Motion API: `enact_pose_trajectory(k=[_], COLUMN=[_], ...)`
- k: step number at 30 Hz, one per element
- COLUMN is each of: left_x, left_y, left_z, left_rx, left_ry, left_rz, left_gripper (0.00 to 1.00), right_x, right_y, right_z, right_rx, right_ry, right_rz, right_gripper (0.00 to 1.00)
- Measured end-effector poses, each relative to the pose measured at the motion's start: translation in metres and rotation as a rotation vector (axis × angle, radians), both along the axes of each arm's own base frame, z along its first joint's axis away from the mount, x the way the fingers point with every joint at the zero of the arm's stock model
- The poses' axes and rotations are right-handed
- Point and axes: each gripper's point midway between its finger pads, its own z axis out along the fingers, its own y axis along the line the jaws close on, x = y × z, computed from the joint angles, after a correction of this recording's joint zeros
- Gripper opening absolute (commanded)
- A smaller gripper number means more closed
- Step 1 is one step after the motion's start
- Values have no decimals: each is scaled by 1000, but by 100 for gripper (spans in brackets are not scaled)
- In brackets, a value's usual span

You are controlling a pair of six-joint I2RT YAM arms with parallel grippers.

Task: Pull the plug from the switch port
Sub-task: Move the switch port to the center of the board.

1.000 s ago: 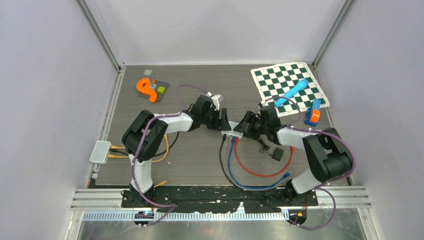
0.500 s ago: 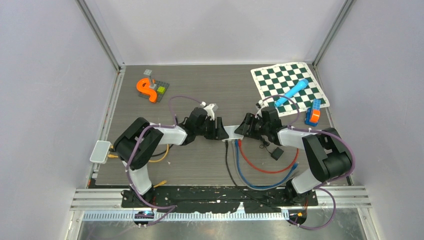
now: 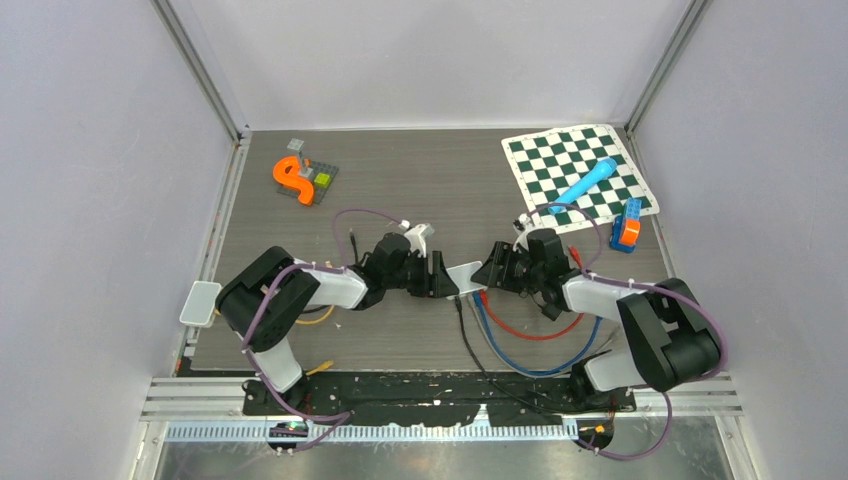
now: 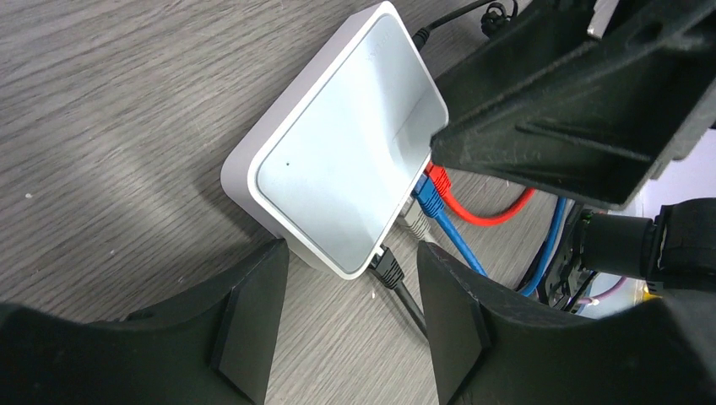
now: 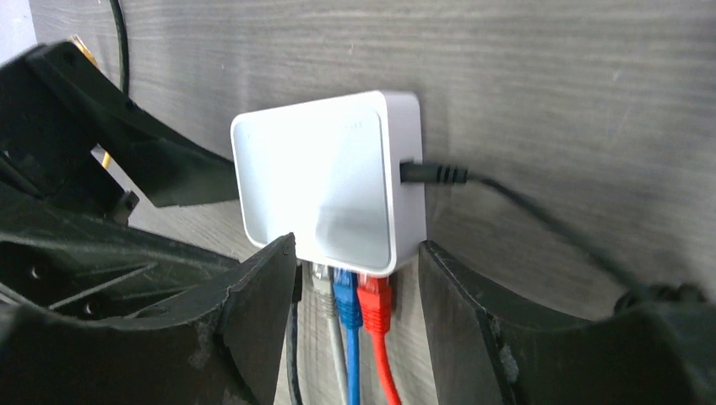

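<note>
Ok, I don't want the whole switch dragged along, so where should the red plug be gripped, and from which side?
Likely the red plug by its short rigid body just outside the white switch, not the limp red cable. Come from the cable side, in line with its body. The blue plug sits tight against one flank, leaving a finger little room there.

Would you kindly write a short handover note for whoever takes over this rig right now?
Left gripper: open, jaws either side of the near corner of the switch, holding nothing.
Right gripper: open, straddling the port edge over the grey plug, blue plug and red plug.
The switch lies flat between the two grippers.
Done: both arms are at the switch.
Left: every plug at the switch is seated; close on one, brace the switch, pull it straight out.
</note>
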Motion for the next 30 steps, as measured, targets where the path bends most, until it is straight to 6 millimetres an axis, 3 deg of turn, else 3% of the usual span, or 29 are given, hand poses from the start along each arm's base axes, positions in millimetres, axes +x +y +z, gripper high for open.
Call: enact_pose_trajectory(k=[7, 12, 16, 20, 25, 30], left_x=[10, 8, 5, 1, -4, -6], left_y=[-15, -14, -11, -8, -2, 0], left_z=[10, 6, 1, 0, 1, 2], left_rx=[14, 22, 33, 27, 27, 25], left_ry=[-13, -7, 6, 0, -3, 3], left_rz=[-38, -53, -55, -54, -50, -46], left_gripper=[62, 63, 66, 67, 67, 68], right_x=[-24, -33, -37, -29, -5, 15], right_y=[-1, -2, -10, -30, -44, -39], right_z=[-1, 1, 3, 18, 49, 46], right_rx=[38, 89, 48, -50, -144, -200], right_ry=[9, -10, -18, -83, -191, -153], right_rz=[-14, -58, -93, -154, -202, -170], right_gripper=[62, 63, 69, 77, 79, 74])
